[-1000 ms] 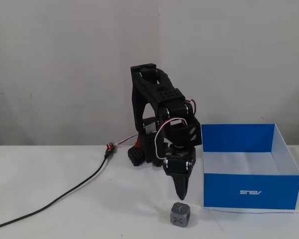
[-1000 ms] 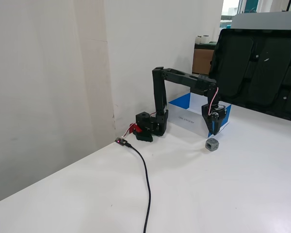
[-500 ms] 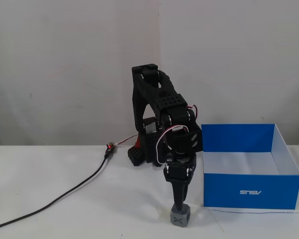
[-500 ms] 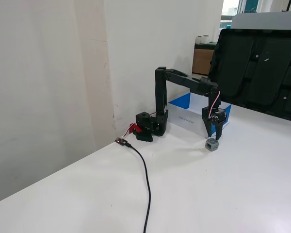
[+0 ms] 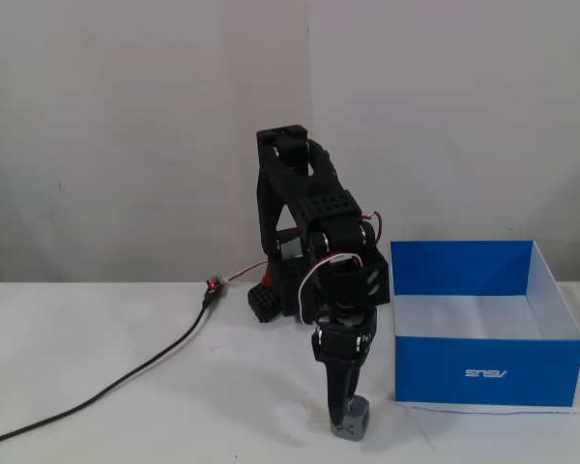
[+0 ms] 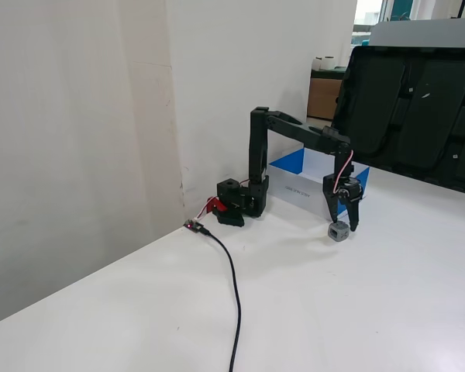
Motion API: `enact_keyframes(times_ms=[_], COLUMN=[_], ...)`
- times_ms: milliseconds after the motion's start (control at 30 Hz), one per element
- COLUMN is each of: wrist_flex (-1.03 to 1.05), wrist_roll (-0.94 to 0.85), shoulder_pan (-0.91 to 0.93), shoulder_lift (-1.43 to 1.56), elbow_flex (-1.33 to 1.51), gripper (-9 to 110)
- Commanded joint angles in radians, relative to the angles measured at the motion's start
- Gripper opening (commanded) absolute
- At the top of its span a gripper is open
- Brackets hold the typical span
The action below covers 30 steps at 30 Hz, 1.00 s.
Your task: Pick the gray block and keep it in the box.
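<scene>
Reaching down over the gray block (image 5: 352, 421), end effector (image 5: 348, 414) fingers straddle it on the counter (image 5: 126, 387), just in front of the box (image 5: 483, 372). Whether they are clamped yet, cannot tell. Judgement: seat the fingers squarely on opposite faces before lifting, then clear the blue wall. Counter white, with a black cable (image 6: 231, 287) on it. White wall behind; dark panels at right in a fixed view.
</scene>
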Motion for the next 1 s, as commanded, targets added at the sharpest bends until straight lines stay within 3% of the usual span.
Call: enact_keyframes(times_ms=[0, 967], wrist_flex=[-0.012, 0.054], wrist_roll=[0.008, 0.006], shoulder_pan=[-0.012, -0.041], shoulder_lift=[0.003, -0.034], elbow_flex=[-0.048, -0.078], gripper=[23, 25])
